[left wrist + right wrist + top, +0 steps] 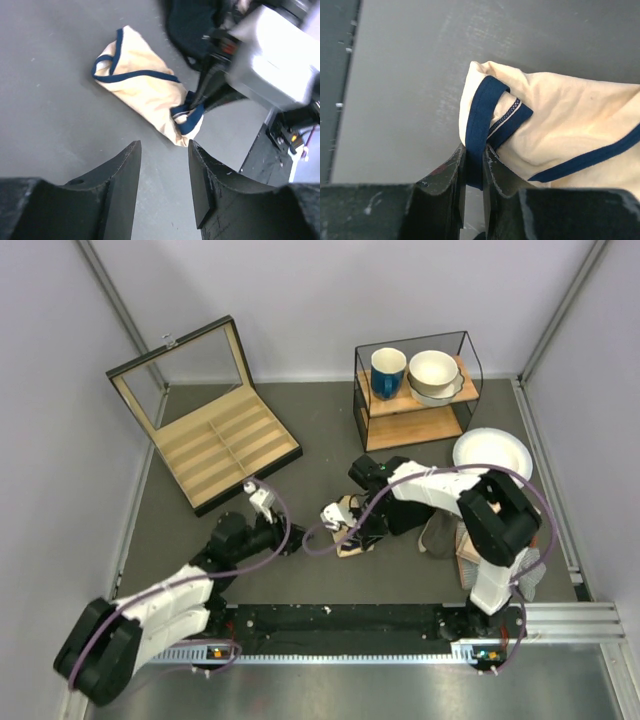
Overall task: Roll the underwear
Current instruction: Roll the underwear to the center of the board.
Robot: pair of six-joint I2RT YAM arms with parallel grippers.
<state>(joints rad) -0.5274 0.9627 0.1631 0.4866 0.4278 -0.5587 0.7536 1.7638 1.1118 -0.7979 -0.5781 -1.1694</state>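
Underwear (pixel 343 523) lies mid-desk (pixel 320 445), close to a black garment (pixel 190 30). It is a loose, elongated cream bundle with dark edging.

Right claw (pixel 474 156) is clamped on the edging band at one end. Left claw (pixel 165 150) is apart and empty, hovering just beside the bundle.

Judgement: folded narrow, roll barely begun. The tight rolling remains.

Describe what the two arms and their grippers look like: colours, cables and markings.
Both arms have white links between chunky black joints: left arm, right arm. A purple cable loops loosely along each. The left fingers and right fingers are blocky matte black, the right ones flecked with pale scuffs.
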